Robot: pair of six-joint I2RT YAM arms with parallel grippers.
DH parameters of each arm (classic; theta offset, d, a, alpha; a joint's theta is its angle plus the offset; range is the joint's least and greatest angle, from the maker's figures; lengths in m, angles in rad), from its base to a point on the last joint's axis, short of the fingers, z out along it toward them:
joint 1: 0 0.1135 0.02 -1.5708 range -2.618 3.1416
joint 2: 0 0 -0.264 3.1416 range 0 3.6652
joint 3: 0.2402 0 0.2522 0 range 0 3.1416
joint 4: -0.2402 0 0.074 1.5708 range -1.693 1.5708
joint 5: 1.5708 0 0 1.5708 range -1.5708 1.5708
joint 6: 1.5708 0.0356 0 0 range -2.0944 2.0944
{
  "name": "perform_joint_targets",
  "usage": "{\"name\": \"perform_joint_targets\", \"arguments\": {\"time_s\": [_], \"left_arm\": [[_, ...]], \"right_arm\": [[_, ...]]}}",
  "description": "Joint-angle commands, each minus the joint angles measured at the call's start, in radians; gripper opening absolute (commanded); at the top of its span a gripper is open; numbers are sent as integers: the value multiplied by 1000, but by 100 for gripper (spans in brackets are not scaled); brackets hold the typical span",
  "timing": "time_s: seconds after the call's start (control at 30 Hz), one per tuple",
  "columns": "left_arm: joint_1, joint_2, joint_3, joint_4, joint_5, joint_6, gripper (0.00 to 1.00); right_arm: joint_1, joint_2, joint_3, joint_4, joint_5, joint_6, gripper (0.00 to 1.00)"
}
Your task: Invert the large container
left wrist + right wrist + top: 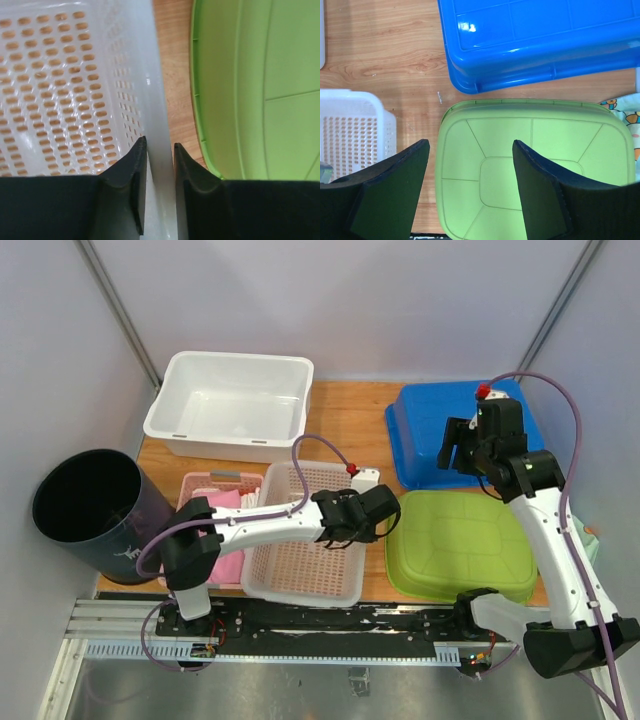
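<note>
left end effector [160, 150]: fingers nearly closed, clamped on side wall of white perforated container [60, 85], one finger inside, one outside | white perforated container: open side up on surface [385, 45], beside inverted green tub [530, 150] | right end effector [470, 147]: wide open, empty, above green tub

No text, label or number can be read.

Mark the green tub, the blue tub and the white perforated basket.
green tub [460, 540]: top external view, on its upturned base.
blue tub [415, 435]: top external view, on its base, left of the arm.
white perforated basket [300, 570]: top external view, on its holed floor.
</note>
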Motion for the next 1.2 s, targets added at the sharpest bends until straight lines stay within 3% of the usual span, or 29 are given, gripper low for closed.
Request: {"name": "perform_joint_targets", "arguments": {"time_s": [0.0,0.17,0.27,0.6,0.87,1.1,1.17], "left_arm": [[-9,-83,68,34,74,63,15],[-4,-230,104,69,191,76,1],[35,-305,81,130,316,38,0],[227,-524,-227,636,753,-244,0],[344,-593,-502,890,850,-458,0],[475,-675,-672,885,906,-507,1],[507,-683,-714,869,934,-503,8]], "right_arm": [[-27,-23,46,-40,34,-33,69],[-38,-29,86,-54,31,-37,69],[-40,-33,103,-55,18,-31,69],[-41,-53,129,-68,12,-29,69],[-41,-50,125,-68,5,-16,69],[-41,-41,120,-58,-11,1,69],[-41,-38,117,-53,-14,4,68]]}}
